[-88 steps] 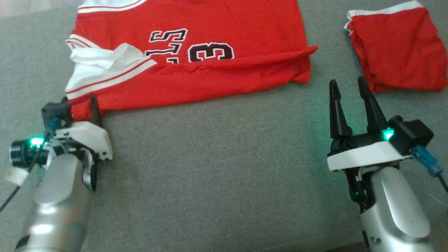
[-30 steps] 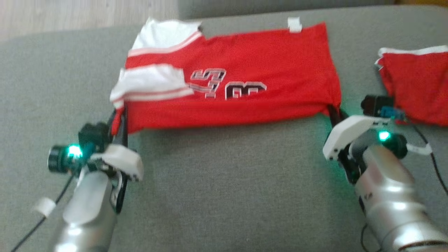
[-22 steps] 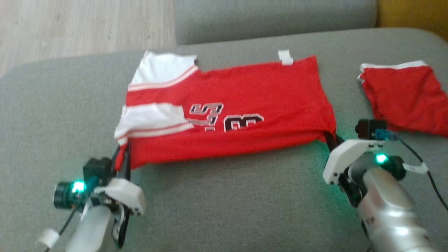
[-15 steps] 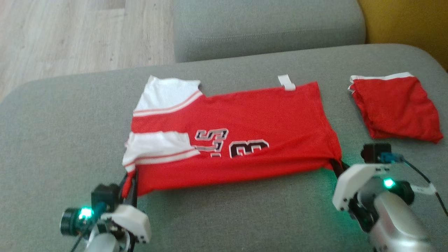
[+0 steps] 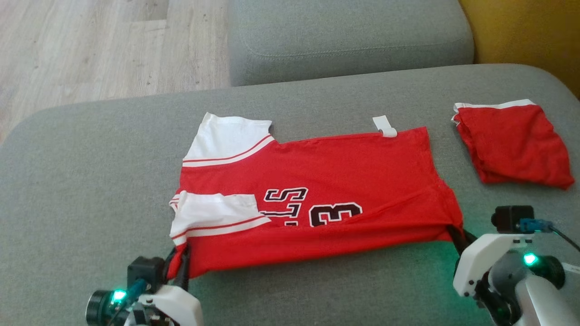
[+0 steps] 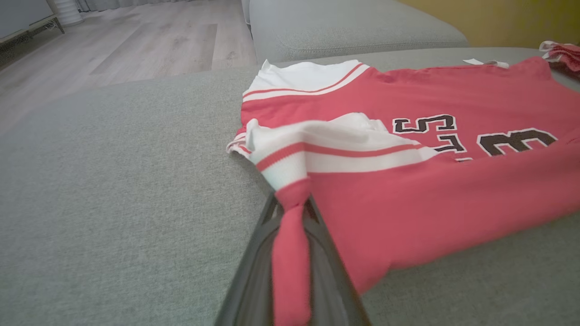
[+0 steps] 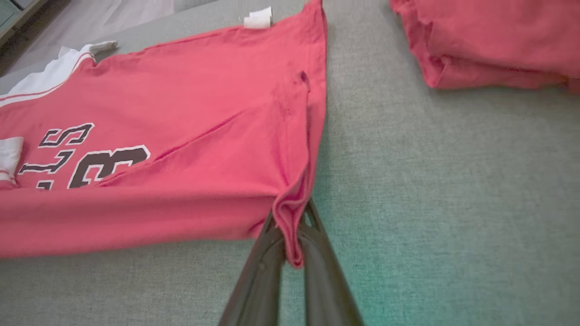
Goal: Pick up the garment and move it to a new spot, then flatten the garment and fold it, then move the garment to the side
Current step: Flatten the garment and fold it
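Red jersey [image 5: 317, 181] lies mid-cushion [image 5: 90, 181], already doubled once lengthwise, number side up, far edge flat w/ the white tab [image 5: 384, 126] at the top. L gripper [image 6: 291, 213] is clamped on the near L corner, a twisted strip of red cloth running down btw its fingers. R gripper [image 7: 292, 215] is pinched tight on the near R corner, cloth bunched into a small fold there. Looks like the flatten/fold stage, w/ the near edge held at both ends. To do it well, move both arms tog., same height & pace, so the near edge stays straight and lightly taut w/o stretching the knit. L grip looks thin, so avoid any jerk that could slip it out. The white sleeve [image 5: 217, 217] sits folded over the body by the lettering and probably needs to stay tucked inside the outline. Keep the R side well apart from the 2nd red garment [image 5: 512, 140]. Let go only once the edge lies flat & square.
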